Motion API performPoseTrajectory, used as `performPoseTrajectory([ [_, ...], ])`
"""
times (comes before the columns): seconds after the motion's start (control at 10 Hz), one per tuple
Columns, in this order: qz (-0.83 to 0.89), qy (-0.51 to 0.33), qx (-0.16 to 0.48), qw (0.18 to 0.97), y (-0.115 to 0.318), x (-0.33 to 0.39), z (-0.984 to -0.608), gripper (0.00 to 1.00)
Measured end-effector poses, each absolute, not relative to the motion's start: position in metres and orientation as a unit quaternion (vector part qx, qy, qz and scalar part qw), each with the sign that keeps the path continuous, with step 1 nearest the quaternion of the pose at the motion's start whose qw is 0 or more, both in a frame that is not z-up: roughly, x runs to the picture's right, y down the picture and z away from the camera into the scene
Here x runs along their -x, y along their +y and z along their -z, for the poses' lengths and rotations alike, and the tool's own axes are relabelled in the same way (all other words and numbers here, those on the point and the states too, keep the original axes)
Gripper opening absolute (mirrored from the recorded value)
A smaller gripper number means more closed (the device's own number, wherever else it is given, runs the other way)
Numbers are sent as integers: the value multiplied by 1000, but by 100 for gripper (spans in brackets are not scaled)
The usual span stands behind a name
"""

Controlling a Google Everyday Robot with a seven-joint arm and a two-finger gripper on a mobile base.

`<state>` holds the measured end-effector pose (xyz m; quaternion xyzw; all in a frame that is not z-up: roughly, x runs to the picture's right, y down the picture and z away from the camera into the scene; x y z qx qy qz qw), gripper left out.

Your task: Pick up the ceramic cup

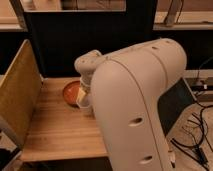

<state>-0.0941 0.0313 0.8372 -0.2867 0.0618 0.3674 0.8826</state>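
The ceramic cup (83, 103) shows only as a small white shape on the wooden table, touching the right edge of the orange bowl (71, 92). My gripper (85, 91) hangs straight down from the white wrist, right on top of the cup, and covers most of it. The big white arm (135, 100) fills the middle and right of the camera view. It hides the table to the right of the cup.
The wooden table (55, 130) has its front edge near the bottom of the view. A tan perforated panel (17, 97) stands along its left side and a dark wall (65, 45) behind it. Cables (197, 135) lie on the floor at right.
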Motion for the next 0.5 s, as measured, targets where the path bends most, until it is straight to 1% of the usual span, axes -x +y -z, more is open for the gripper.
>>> performPoseTrajectory([
  [0.2, -367, 71, 289, 881, 32, 92, -850, 80],
  [0.5, -368, 71, 288, 881, 31, 92, -850, 80],
])
